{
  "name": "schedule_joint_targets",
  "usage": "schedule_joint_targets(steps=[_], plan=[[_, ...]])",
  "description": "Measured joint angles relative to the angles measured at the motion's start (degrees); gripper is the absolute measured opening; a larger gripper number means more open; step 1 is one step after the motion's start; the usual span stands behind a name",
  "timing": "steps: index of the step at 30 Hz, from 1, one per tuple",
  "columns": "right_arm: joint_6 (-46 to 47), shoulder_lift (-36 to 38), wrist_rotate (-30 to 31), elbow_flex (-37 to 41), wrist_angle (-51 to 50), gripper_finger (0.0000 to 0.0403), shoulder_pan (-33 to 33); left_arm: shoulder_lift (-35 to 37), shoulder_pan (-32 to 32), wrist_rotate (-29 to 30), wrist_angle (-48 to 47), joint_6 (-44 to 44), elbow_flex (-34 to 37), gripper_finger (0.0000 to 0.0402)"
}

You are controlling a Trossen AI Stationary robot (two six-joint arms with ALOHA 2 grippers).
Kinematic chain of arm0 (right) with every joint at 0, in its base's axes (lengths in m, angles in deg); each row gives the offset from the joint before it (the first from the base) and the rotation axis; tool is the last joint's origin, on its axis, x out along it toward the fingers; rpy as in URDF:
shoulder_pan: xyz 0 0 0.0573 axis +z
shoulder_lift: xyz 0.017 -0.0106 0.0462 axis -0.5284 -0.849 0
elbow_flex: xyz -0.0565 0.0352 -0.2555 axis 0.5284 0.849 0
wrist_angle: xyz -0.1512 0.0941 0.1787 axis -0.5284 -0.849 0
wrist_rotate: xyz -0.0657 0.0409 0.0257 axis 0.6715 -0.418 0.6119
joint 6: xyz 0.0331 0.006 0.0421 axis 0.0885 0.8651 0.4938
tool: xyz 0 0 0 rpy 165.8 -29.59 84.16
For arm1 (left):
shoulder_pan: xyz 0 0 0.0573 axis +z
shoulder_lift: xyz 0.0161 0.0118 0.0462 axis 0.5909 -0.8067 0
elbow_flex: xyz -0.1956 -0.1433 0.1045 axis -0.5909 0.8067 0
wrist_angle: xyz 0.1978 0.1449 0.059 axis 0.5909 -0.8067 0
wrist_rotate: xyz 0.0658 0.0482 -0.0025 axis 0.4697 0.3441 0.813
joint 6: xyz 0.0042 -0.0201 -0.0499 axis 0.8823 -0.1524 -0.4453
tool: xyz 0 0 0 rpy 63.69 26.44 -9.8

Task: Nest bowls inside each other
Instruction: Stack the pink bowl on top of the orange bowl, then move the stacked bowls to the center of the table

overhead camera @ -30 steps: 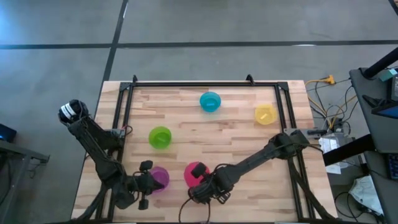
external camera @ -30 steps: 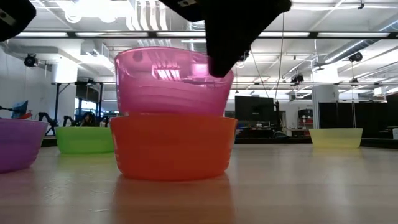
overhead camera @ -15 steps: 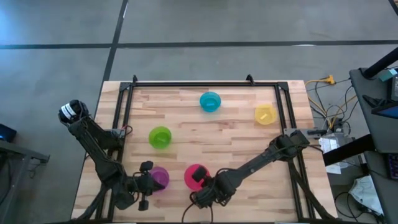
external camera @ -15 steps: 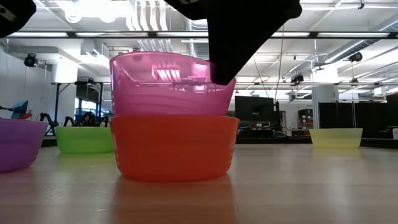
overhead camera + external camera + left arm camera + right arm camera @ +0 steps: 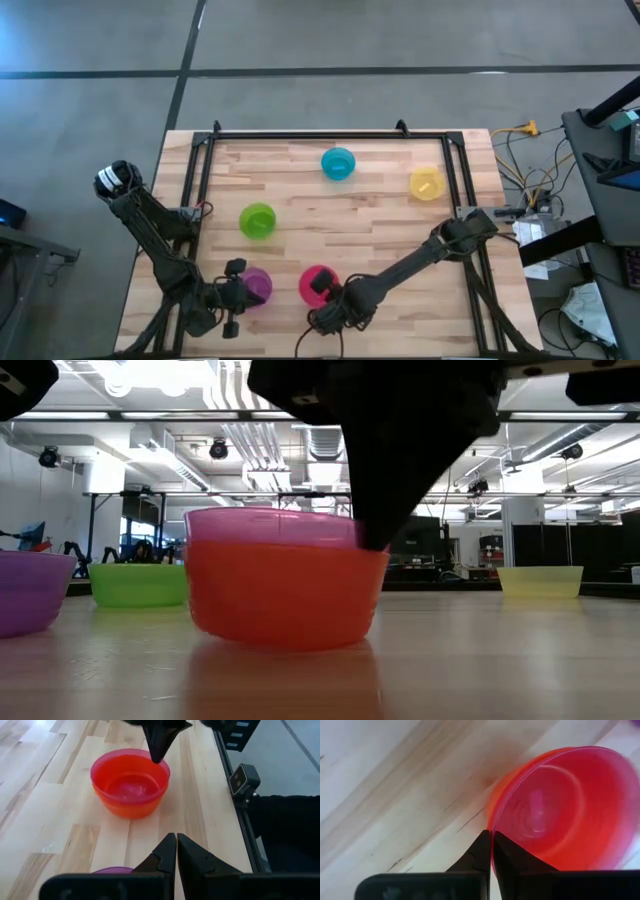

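Note:
The pink-magenta bowl [image 5: 314, 281] sits nested inside the orange bowl [image 5: 285, 595] near the table's front edge; only its rim [image 5: 265, 515] shows above the orange wall. My right gripper [image 5: 491, 839] is shut on that rim and points steeply down. To the left, my left gripper [image 5: 176, 845] is shut on nothing, just above the purple bowl [image 5: 258, 285], which rests on its base. The green [image 5: 257, 221], blue [image 5: 338, 163] and yellow [image 5: 427, 184] bowls stand apart farther back. My right gripper pinches the pink bowl's thin rim [image 5: 493, 826] between its two fingers, at the side nearest the table's front right. The fingers [image 5: 385, 510] come from above, pointing steeply down. The pink bowl sits deep in the orange bowl, which stands on the table.
A black frame rail [image 5: 330, 133] runs along the table's far edge and down both sides. Bare wood lies in the middle between the bowls. Cables and equipment [image 5: 540, 200] sit beyond the right edge.
My right gripper has gone down with the pink bowl. The bowl, which stood high on the orange bowl, has sunk into it until only its rim shows.

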Motion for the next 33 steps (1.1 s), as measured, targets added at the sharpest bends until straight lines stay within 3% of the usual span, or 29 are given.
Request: schedule_joint_targets(steps=[9, 23, 33], plan=[[3.07, -0.05, -0.56, -0.02, -0.04, 0.0013, -0.4, 0.0, 0.0, 0.02, 0.0, -0.02, 0.04, 0.0], [6.15, 0.01, -3.04, -2.4, -1.54, 0.0096, -0.74, 0.0, 0.0, 0.02, 0.09, -0.03, 0.04, 0.0], [7.77, -0.03, -5.86, -1.86, -0.95, 0.0097, -0.6, 0.0, 0.0, 0.02, 0.17, -0.06, 0.04, 0.0]])
